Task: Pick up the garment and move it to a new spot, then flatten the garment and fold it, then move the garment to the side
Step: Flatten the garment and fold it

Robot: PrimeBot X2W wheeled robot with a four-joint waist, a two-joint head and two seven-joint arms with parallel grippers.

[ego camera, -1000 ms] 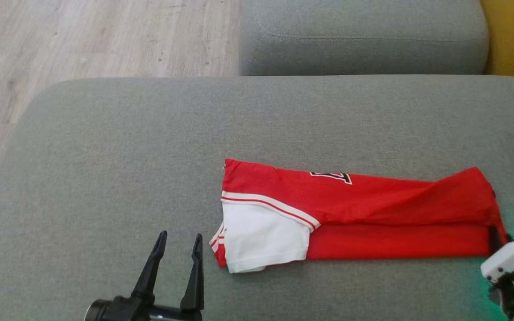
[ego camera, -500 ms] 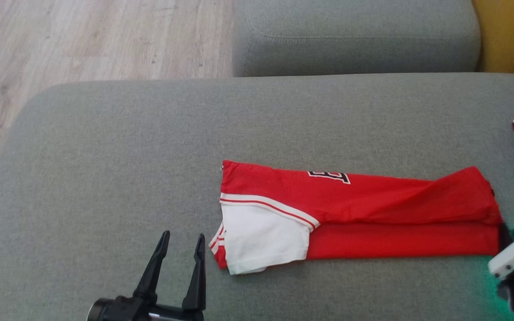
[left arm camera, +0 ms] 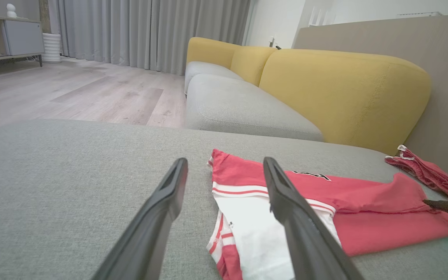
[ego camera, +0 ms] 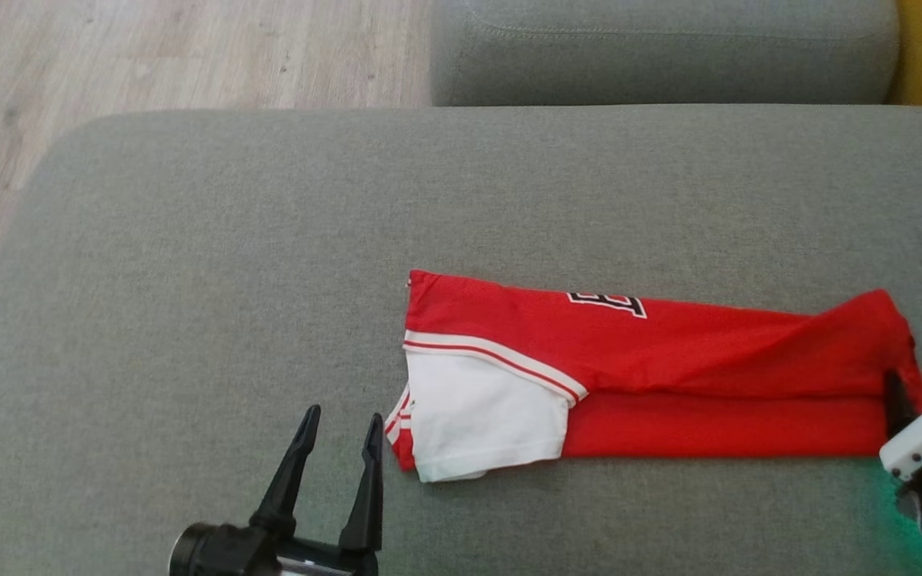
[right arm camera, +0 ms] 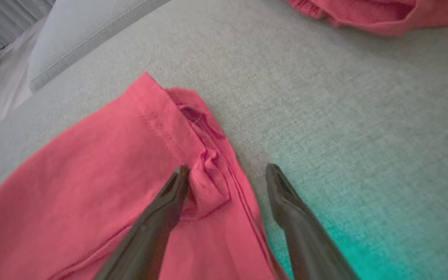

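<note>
On the couch (ego camera: pixel 189 280), the right claw (right arm camera: pixel 226 171), open, straddles the hem of the garment (ego camera: pixel 669 376); the left claw (ego camera: pixel 344 414) hovers open.

Soft, even indoor light, faint shadows. Teal glow on grey woven sofa cushion (ego camera: pixel 853 504) beside right gripper (right arm camera: pixel 227 168). Right wrist view blurred, washed-out top left.
</note>
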